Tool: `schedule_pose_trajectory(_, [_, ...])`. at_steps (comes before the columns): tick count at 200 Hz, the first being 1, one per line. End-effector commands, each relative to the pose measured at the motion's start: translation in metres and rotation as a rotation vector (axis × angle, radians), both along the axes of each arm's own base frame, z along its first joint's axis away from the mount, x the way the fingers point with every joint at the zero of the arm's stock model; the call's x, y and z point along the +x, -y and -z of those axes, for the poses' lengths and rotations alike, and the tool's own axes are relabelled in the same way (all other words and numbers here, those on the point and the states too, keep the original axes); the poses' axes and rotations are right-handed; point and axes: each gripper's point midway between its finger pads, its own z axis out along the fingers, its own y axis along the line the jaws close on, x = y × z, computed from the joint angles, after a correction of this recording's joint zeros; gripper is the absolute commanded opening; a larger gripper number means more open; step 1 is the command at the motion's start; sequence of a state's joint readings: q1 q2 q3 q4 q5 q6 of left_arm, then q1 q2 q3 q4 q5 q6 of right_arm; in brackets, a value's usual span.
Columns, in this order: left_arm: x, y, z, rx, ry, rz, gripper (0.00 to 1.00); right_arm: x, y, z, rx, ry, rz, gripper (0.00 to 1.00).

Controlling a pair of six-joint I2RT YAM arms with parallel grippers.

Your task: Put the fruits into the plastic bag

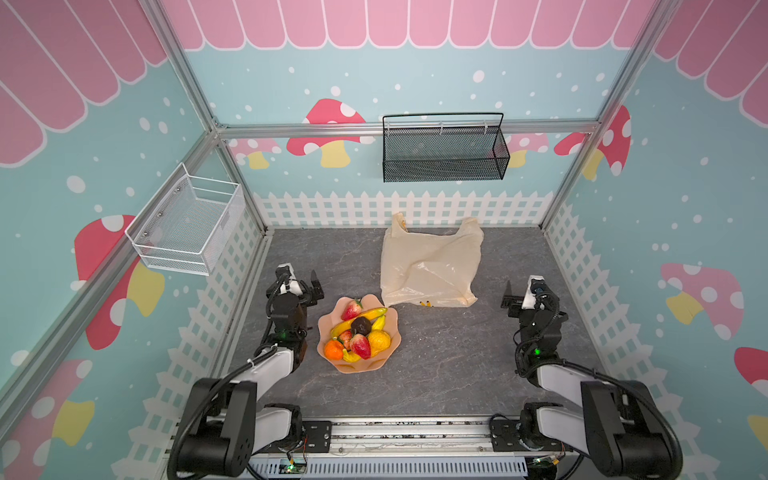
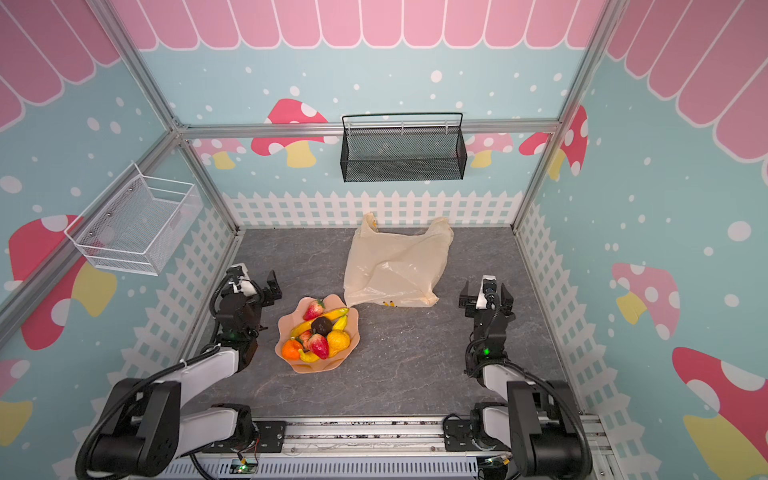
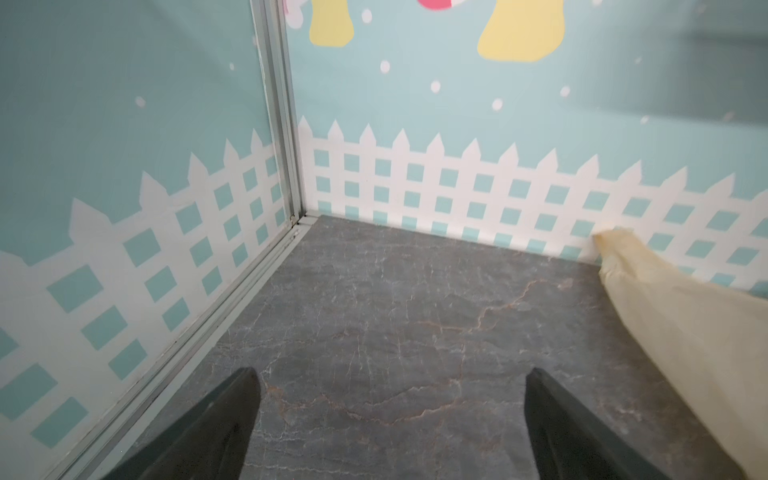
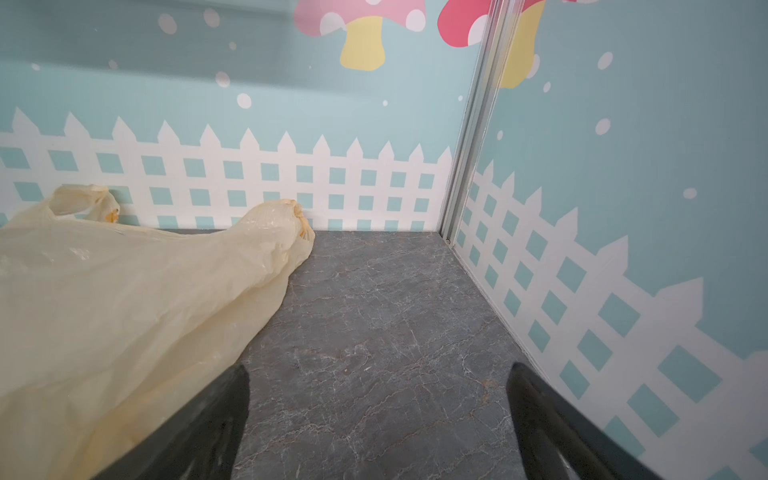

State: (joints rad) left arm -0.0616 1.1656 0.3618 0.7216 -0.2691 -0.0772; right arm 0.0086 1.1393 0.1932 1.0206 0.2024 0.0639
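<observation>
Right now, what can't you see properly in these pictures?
- Inside of the plastic bag: its own crumpled folds hide it in both top views; whether its mouth is open cannot be told.
- Lowest fruits on the peach plate: covered by fruits piled on top, so no sure count.
- Left wrist view: the plastic bag is cut off by the picture's edge; plate and fruits are out of frame.

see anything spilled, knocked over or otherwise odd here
Nothing is spilled or damaged: the fruits all sit heaped on the plate. Only the plastic bag stands out, lying flat and crumpled on the table, not opened up.
</observation>
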Motion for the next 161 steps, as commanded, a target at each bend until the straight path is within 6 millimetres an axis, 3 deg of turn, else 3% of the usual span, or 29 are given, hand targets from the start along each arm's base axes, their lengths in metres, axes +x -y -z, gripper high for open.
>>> schedule_pose_trajectory(1, [-0.012,0.009,-0.005,-0.064,-0.031,0.038,0.99,-0.011,-0.005,0.01,0.043,-0.077,-0.026,0.97])
schedule_pose_trajectory(41, [-0.027,0.024,-0.039,-0.196,-0.057,0.114,0.99,-0.031,-0.017,-0.013,0.153,-0.078,-0.091,0.97])
schedule_pose_trajectory(80, [-0.033,0.052,-0.048,-0.342,-0.224,0.225,0.99,-0.028,-0.039,-0.017,0.263,-0.172,-0.198,0.97])
schedule_pose_trajectory(95, [-0.036,0.078,-0.048,-0.353,-0.323,0.319,0.94,-0.018,-0.052,-0.019,0.34,-0.234,-0.261,0.97])
schedule_pose_trajectory(126, [-0.046,0.133,-0.037,-0.323,-0.517,0.401,0.94,0.01,-0.098,-0.017,0.489,-0.383,-0.488,0.97])
schedule_pose_trajectory(161, [-0.059,0.184,-0.04,-0.404,-0.557,0.504,0.95,0.04,-0.109,0.004,0.551,-0.516,-0.521,0.99])
